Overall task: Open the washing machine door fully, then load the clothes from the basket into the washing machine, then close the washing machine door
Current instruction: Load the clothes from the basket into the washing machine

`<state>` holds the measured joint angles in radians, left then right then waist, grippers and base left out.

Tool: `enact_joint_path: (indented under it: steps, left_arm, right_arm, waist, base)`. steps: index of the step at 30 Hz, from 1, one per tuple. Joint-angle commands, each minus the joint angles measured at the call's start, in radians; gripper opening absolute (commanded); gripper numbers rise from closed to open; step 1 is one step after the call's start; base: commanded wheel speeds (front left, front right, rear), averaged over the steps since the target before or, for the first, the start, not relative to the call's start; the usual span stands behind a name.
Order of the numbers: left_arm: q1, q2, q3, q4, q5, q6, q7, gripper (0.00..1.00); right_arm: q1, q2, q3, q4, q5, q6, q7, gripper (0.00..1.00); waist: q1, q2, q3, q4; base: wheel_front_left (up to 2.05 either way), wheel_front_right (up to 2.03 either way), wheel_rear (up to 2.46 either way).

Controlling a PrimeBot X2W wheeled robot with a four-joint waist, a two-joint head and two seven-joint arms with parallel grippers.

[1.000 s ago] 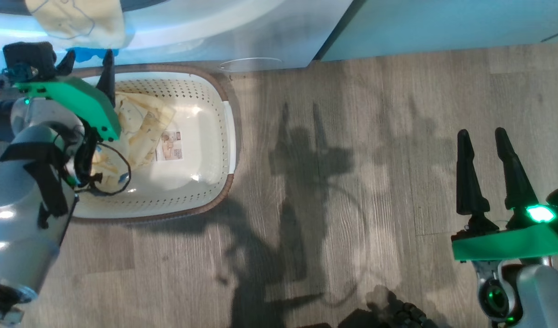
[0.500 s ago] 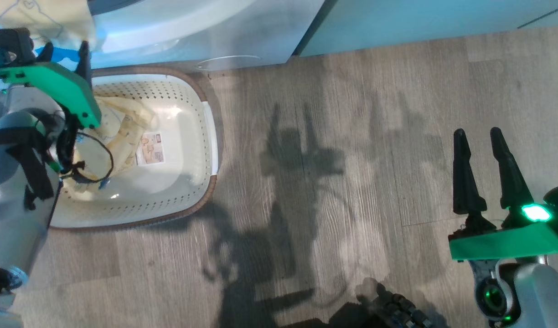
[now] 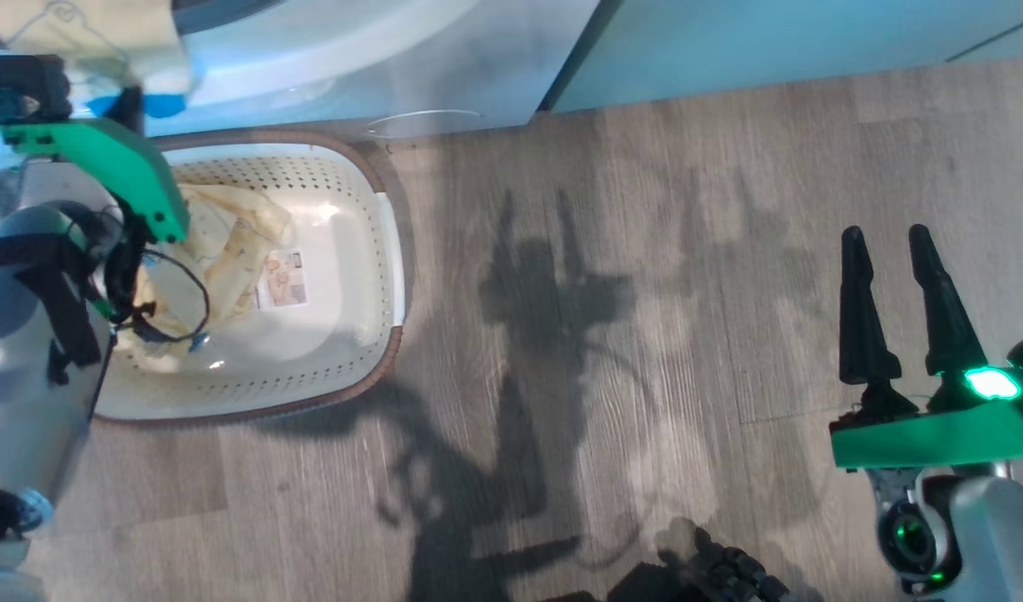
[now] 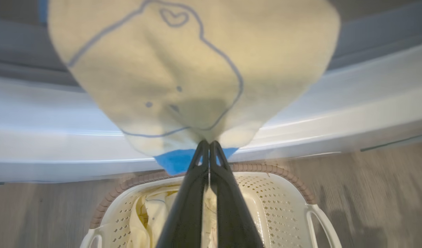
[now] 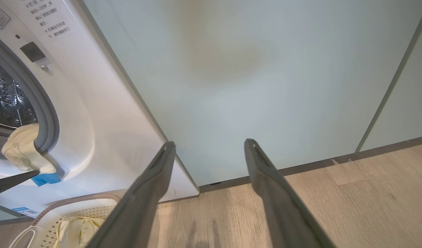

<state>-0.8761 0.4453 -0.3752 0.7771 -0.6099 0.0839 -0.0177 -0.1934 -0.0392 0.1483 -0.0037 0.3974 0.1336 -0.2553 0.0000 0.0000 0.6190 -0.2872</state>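
Yellow garment [image 4: 183,79], top cropped; left fingers [image 4: 193,179] pinching edge.

Pinched between the matt black fingers of the left gripper [image 4: 209,143] is a soft, pale yellow cloth garment [image 4: 193,79] with blue fabric trim at the fingertips. Below the fingers, the basket [image 4: 280,196] is smooth cream plastic, perforated, with a brown rim ribbed like cord. More soft yellow clothes [image 4: 145,213] lie crumpled inside. Beyond the tips, the washing machine [image 4: 335,103] front is glossy white. Left of the right gripper [image 5: 209,142], a dimpled shiny steel drum [image 5: 7,100] sits within a matt grey rubber gasket [image 5: 47,117] — ahead, a smooth satin cabinet [image 5: 266,69]; beneath, matt wood-grain floor [image 5: 369,193].
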Motion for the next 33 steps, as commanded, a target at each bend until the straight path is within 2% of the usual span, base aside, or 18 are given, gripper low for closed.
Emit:
enact_joint_path:
  steps: [1,6,9,17,21,26,33]
  left_arm:
    - [0.017,0.047,0.019,-0.047,-0.011,-0.009,0.021,0.00]
    - [0.057,0.065,0.013,-0.149,-0.033,-0.013,0.101,0.00]
    - [0.095,0.100,0.012,-0.266,-0.042,0.003,0.164,0.00]
    - [0.194,0.241,0.070,-0.657,-0.075,0.087,0.326,0.00]
    - [0.194,0.309,0.110,-0.797,-0.083,0.127,0.397,0.00]
    - [0.142,0.370,0.139,-0.849,-0.083,0.148,0.471,0.00]
    - [0.019,0.423,0.142,-0.762,-0.063,0.133,0.536,0.00]
  right_arm:
    - [0.013,-0.011,0.006,-0.025,-0.001,-0.003,-0.006,1.00]
    - [0.020,-0.011,-0.003,-0.027,-0.009,-0.003,-0.006,1.00]
    - [0.023,-0.011,-0.005,-0.027,-0.013,-0.003,-0.006,1.00]
    - [0.022,-0.011,0.004,-0.029,-0.005,-0.003,-0.006,1.00]
    - [0.019,-0.011,0.016,-0.029,0.007,-0.003,-0.006,1.00]
    - [0.008,-0.011,0.031,-0.031,0.025,-0.003,-0.006,1.00]
    - [-0.002,-0.011,0.053,-0.031,0.063,-0.003,-0.006,1.00]
  waist:
    - [0.0000,0.0000,-0.007,0.013]
    - [0.0000,0.0000,-0.017,0.041]
    - [0.0000,0.0000,-0.024,0.056]
    - [0.0000,0.0000,-0.033,0.061]
    - [0.0000,0.0000,-0.031,0.042]
    - [0.0000,0.0000,-0.021,0.005]
    - [0.0000,0.0000,0.010,-0.062]
  base:
    - [0.00,0.00,0.00]
    - [0.00,0.00,0.00]
    - [0.00,0.00,0.00]
    - [0.00,0.00,0.00]
    - [0.00,0.00,0.00]
    - [0.00,0.00,0.00]
    - [0.00,0.00,0.00]
